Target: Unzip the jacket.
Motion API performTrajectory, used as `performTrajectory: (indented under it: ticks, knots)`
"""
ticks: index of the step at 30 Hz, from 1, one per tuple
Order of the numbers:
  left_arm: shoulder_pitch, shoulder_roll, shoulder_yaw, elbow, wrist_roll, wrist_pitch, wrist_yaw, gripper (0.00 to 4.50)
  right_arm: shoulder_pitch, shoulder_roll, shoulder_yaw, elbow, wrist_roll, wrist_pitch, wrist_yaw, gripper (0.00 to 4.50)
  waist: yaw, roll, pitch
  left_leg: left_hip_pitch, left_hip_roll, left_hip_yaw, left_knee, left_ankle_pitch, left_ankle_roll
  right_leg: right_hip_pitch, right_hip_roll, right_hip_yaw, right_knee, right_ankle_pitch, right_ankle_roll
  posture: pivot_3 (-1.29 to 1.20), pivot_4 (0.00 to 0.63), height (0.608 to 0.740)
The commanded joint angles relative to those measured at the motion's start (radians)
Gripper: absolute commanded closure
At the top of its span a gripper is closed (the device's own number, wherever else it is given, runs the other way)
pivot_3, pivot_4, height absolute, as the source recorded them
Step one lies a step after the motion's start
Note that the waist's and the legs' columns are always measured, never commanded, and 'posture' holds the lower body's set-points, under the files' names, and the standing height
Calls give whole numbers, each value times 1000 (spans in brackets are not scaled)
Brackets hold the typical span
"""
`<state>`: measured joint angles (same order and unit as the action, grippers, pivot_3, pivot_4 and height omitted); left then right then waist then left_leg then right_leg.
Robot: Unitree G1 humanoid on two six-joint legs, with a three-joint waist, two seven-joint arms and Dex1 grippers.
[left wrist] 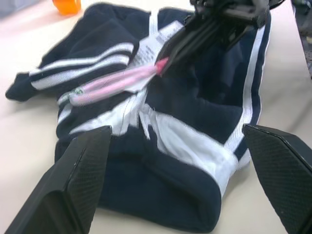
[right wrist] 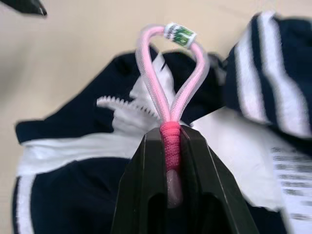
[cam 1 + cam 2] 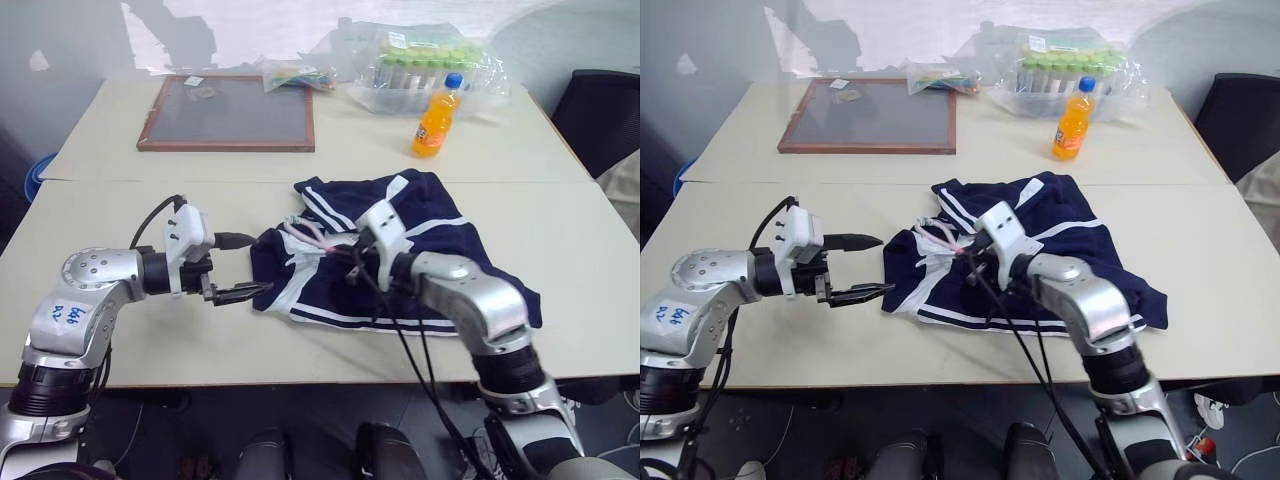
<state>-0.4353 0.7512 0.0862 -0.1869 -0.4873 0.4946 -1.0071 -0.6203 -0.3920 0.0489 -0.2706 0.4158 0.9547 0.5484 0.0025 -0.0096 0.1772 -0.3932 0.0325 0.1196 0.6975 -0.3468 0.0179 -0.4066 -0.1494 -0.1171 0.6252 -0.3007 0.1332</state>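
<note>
Jacket (image 3: 400,255) lay crumpled on the near table (image 3: 150,340), navy with white stripes and white panels, between the two arms and slightly toward the robot's right. Its near-left corner pointed at the left gripper (image 3: 243,266), which hung level just beside that edge without touching the cloth, its two black fingers (image 1: 73,185) spread wide with nothing between them; from the left wrist the jacket filled the gap ahead of those fingers. The right gripper (image 2: 171,146) sat over the middle of the jacket, pointing leftward and a little down, its fingers pinched together on the wrapped base of a pink cord loop (image 2: 168,83). That loop carried a small green-and-white bead (image 2: 180,34) at its far end and stretched out from the fingertips toward the jacket's collar area, where white zipper teeth (image 2: 124,105) showed beside it. A white label (image 1: 151,46) lay on the cloth close to the pinched cord. Whether the zipper was open along its length could not be told from the folds. On the far table stood an orange bottle (image 3: 437,118) with a blue cap, well apart from the jacket, beside a clear bag of tubes (image 3: 430,70) and a wood-framed board (image 3: 228,113).
</note>
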Motion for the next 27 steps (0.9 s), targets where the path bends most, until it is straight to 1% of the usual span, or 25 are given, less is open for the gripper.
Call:
performTrajectory:
  ticks: [1,2,3,4,6,7,9,10,12,16,18,19,21,24,27]
  knots:
    - [-57,-47,-9,-49,-47,25,26,0,9,-151,-202,-55,54,48,33,4439,5,0,0,0,0,0,0,0,0,0,0,0,0,0,0,0,150,740]
    - [-70,-67,-23,-59,-46,25,35,0,40,-226,-261,-37,55,35,66,4439,10,0,0,0,-1,0,0,0,0,0,-1,0,0,0,0,0,150,740]
    - [-77,-80,-31,-65,-43,24,39,0,63,-276,-297,-24,59,25,87,4439,17,0,0,0,-1,0,0,0,1,0,-1,0,0,0,0,0,150,740]
    - [-81,-92,-47,-78,-39,20,36,0,111,-345,-340,24,33,-13,108,4439,18,0,0,0,-1,0,0,0,1,0,-1,0,-1,0,0,0,150,740]
    - [-84,-104,-64,-94,-35,19,34,0,175,-427,-397,100,2,-66,122,4439,20,0,0,0,-1,1,-2,0,1,0,0,0,-2,0,0,0,150,740]
    - [-92,-114,-76,-100,-34,17,33,0,212,-471,-446,187,-24,-109,119,4439,20,0,0,1,-1,2,-2,0,1,0,0,0,-2,0,0,0,150,740]
    - [-102,-126,-88,-105,-35,15,32,0,250,-515,-498,298,-49,-166,115,4439,18,0,0,1,-1,3,-2,0,1,0,0,1,-2,0,0,0,150,740]
    - [-111,-132,-98,-104,-35,12,25,0,270,-540,-525,389,-76,-220,103,4439,16,0,0,2,-1,4,-2,0,1,0,0,2,-2,0,0,0,150,740]
    - [-123,-136,-114,-99,-29,4,15,0,280,-566,-552,517,-105,-292,80,4439,12,0,0,3,-1,5,-2,0,1,0,0,3,-1,0,1,0,150,740]
    - [-134,-142,-140,-68,4,-29,-4,0,247,-526,-561,624,-117,-335,2,4439,-6,0,0,4,0,6,-3,1,0,0,0,4,-1,0,1,0,150,740]
    - [-134,-140,-150,-59,18,-44,-10,0,222,-502,-552,668,-116,-347,-25,3715,-12,0,0,4,0,6,-3,1,0,0,1,4,-1,0,1,0,150,740]
    - [-135,-139,-152,-57,21,-48,-12,0,210,-496,-549,689,-116,-353,-32,3475,-12,0,0,5,1,6,-4,1,-1,0,1,4,-1,0,1,0,150,740]
    - [-135,-137,-150,-57,20,-50,-15,0,192,-492,-534,733,-126,-382,-32,2785,-8,1,0,4,1,6,-4,2,-1,0,1,4,-1,0,1,0,150,740]
    - [-130,-127,-141,-61,18,-47,-22,0,176,-505,-507,778,-143,-415,-16,1779,-2,1,0,4,0,6,-4,2,-1,0,0,4,-1,0,1,0,150,740]
    - [-117,-113,-136,-64,20,-47,-27,0,179,-532,-485,769,-145,-424,30,819,-1,1,0,4,0,5,-3,2,-1,0,0,4,-1,0,1,0,150,740]
